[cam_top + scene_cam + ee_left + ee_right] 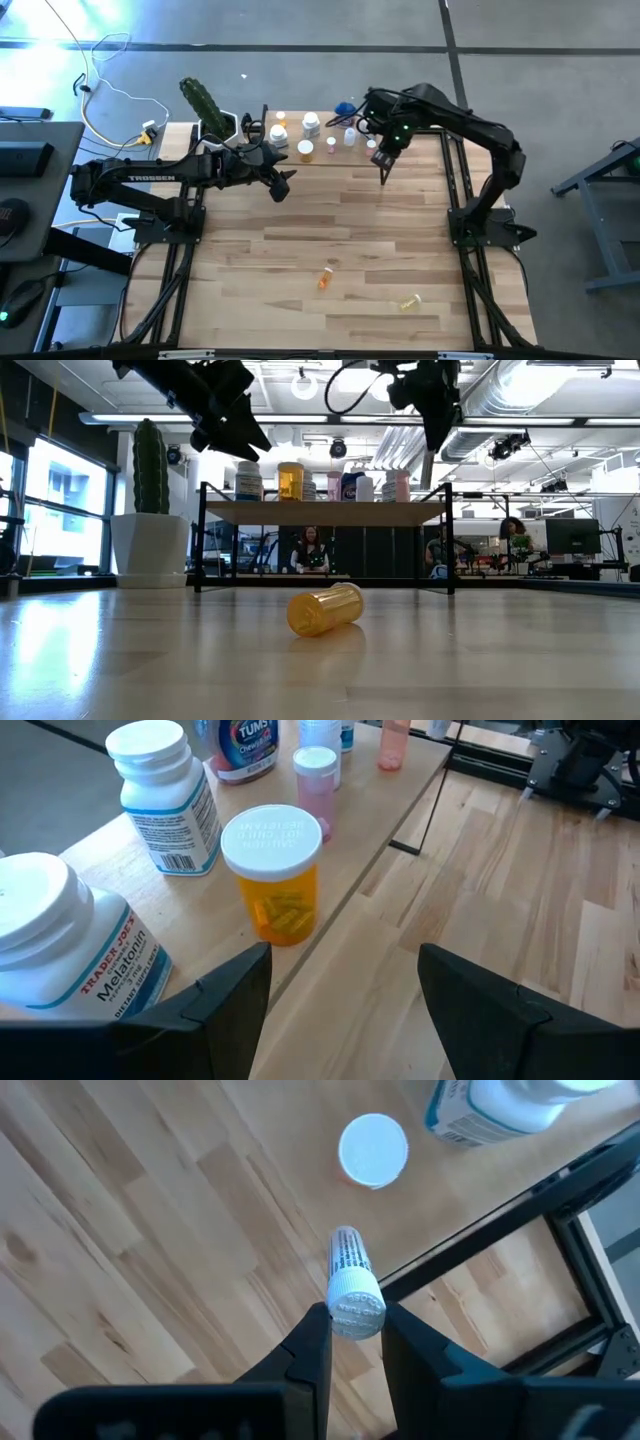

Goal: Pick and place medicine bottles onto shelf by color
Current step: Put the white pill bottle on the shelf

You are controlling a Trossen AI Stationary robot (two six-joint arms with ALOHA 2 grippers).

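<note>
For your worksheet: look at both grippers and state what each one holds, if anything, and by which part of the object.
The right gripper holds a small white-capped vial, its jaws closed on the cap end. The left gripper holds nothing; its jaws stand open near the shelf.

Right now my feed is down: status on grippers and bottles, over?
Left gripper open, empty, by orange bottle on shelf. Right gripper shut on small white-capped bottle over shelf. Two bottles lying on table.

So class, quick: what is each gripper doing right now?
Left gripper: open, empty, by the shelf.
Right gripper: shut on a small white-capped bottle.
</note>
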